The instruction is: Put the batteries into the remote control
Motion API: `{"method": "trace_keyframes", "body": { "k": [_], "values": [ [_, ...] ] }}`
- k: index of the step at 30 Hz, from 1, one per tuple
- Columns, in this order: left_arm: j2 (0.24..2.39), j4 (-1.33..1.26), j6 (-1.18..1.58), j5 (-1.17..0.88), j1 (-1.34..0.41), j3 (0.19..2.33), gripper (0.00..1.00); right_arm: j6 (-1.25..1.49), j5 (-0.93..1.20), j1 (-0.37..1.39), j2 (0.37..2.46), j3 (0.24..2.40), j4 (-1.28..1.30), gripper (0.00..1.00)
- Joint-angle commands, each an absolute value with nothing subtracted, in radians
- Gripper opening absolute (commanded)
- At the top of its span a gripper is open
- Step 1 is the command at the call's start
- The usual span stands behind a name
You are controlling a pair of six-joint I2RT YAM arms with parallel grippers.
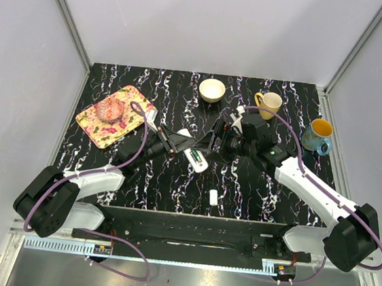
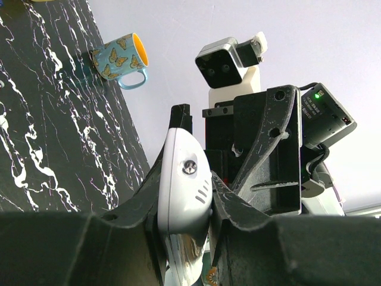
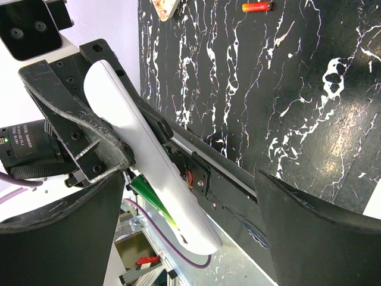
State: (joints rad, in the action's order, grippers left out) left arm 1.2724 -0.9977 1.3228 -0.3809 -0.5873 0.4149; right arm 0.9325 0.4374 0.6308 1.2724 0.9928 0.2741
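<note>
The remote control (image 1: pixel 194 155) is a slim white bar, held off the black table at its middle. My left gripper (image 1: pixel 174 142) is shut on one end of it; in the left wrist view the white shell (image 2: pixel 183 179) sits pinched between the fingers (image 2: pixel 178 116). A green battery (image 1: pixel 195 159) shows in the remote's open back, also a green strip (image 3: pixel 150 196) in the right wrist view. My right gripper (image 1: pixel 212 139) faces the remote's (image 3: pixel 149 161) other end. Its fingers (image 3: pixel 315 238) stand wide apart and hold nothing.
A small white lozenge piece (image 1: pixel 213 197) lies near the front edge. A floral tray (image 1: pixel 96 125) with a pink item is back left. A cream bowl (image 1: pixel 212 90), a yellow mug (image 1: pixel 269 104) and a blue butterfly mug (image 1: pixel 317 135) stand at the back. A tiny red piece (image 3: pixel 256 7) lies near the tray.
</note>
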Motion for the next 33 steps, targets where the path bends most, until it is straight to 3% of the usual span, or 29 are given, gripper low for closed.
{"method": "trace_keyframes", "body": {
  "k": [1,18,33],
  "values": [
    [1.252,-1.114,1.339,-0.382,-0.589,0.440,0.00,0.937,0.449,0.620,1.261,0.982,0.245,0.95],
    [1.247,-1.094,1.333,-0.383,-0.589,0.463,0.00,0.931,0.474,0.620,1.264,0.960,0.244,0.92],
    [1.273,-1.258,1.390,-0.361,-0.584,0.442,0.00,0.959,0.503,0.621,1.249,0.914,0.201,0.92]
  ]
}}
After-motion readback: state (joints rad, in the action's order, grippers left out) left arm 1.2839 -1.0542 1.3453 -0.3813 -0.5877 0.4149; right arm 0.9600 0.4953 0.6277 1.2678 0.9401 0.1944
